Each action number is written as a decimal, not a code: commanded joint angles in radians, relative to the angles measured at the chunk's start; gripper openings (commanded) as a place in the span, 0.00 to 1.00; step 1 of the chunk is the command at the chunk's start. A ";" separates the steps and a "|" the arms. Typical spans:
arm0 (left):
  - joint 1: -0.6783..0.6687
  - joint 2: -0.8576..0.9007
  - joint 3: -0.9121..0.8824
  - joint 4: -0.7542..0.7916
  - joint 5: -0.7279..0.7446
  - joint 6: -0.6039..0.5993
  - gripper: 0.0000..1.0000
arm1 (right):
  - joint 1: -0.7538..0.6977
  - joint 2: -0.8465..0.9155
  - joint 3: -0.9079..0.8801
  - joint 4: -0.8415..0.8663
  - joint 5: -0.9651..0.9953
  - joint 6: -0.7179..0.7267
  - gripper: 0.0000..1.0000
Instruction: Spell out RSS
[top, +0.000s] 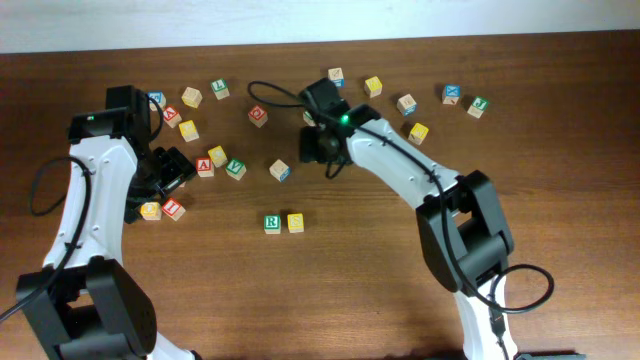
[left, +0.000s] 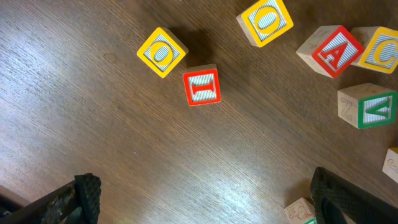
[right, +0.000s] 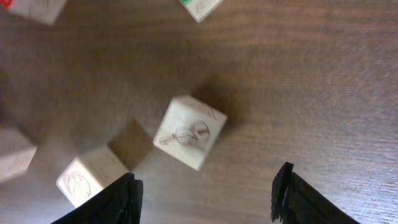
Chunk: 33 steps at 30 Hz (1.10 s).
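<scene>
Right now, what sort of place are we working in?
Probably a robotics test bench: a wood-grain table, a left arm and right arm reaching over it, and alphabet cubes scattered about. Little more of the room shows.

Even light; blurred right-wrist view.

On the brown wooden table (top: 350, 290), the green-bordered wooden R cube (top: 271, 223) sits just left of a yellow-faced wooden cube (top: 295, 222), side by side. A pale wooden cube (top: 279, 170) lies behind the pair, apart from them.
</scene>
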 joint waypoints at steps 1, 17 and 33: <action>0.002 -0.018 0.008 -0.001 -0.001 -0.002 0.99 | 0.013 0.047 0.010 0.067 0.145 0.064 0.61; 0.002 -0.018 0.008 -0.001 -0.001 -0.002 0.99 | 0.046 0.120 0.009 0.141 0.153 0.098 0.35; 0.002 -0.018 0.008 -0.001 -0.001 -0.002 0.99 | -0.184 0.109 0.005 0.120 -0.774 -0.171 0.13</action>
